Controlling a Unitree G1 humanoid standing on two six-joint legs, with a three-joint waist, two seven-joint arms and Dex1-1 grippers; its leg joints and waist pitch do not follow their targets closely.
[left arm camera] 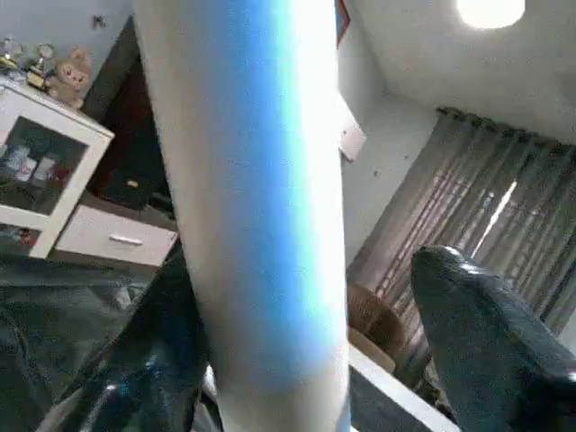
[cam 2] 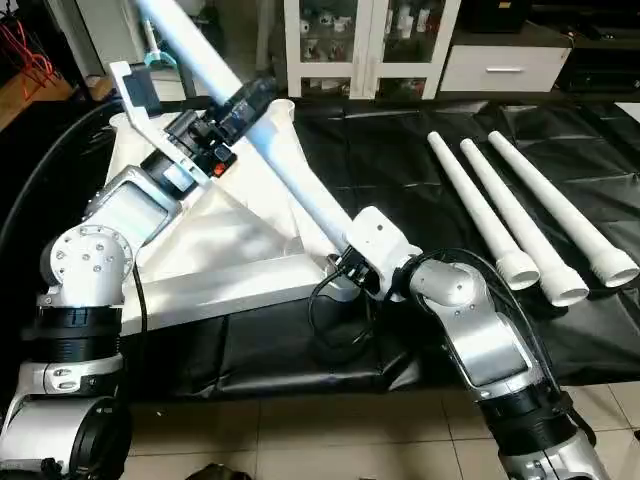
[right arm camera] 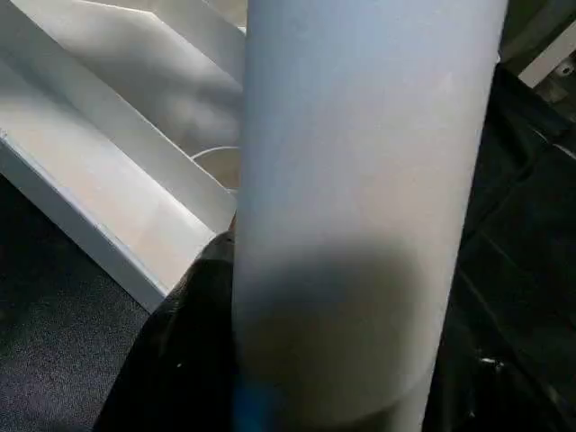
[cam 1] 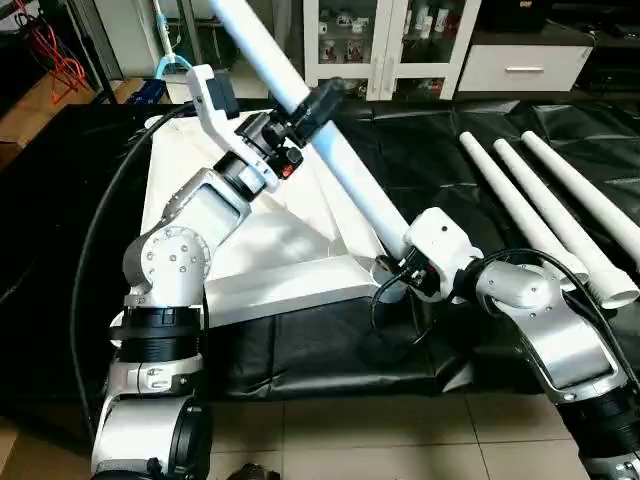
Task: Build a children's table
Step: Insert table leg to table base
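Observation:
The children's table top [cam 1: 285,290] lies upside down on a black sheet, white ribs facing up. One long white leg [cam 1: 355,180] slants from the upper left down to the top's near right corner socket [right arm camera: 216,166]. My left gripper [cam 1: 315,105] sits around the upper part of this leg; one finger [left arm camera: 153,360] touches it and the other finger [left arm camera: 486,342] stands off with a gap, so it is open. My right gripper [cam 1: 400,268] is shut on the leg's lower end, just above the socket.
Three more white legs [cam 1: 545,200] lie side by side on the black sheet [cam 1: 430,140] at the right. A white glass-door cabinet [cam 1: 385,40] and a drawer unit [cam 1: 520,65] stand behind. A black cable [cam 1: 95,240] curves along my left arm. Tiled floor runs along the near edge.

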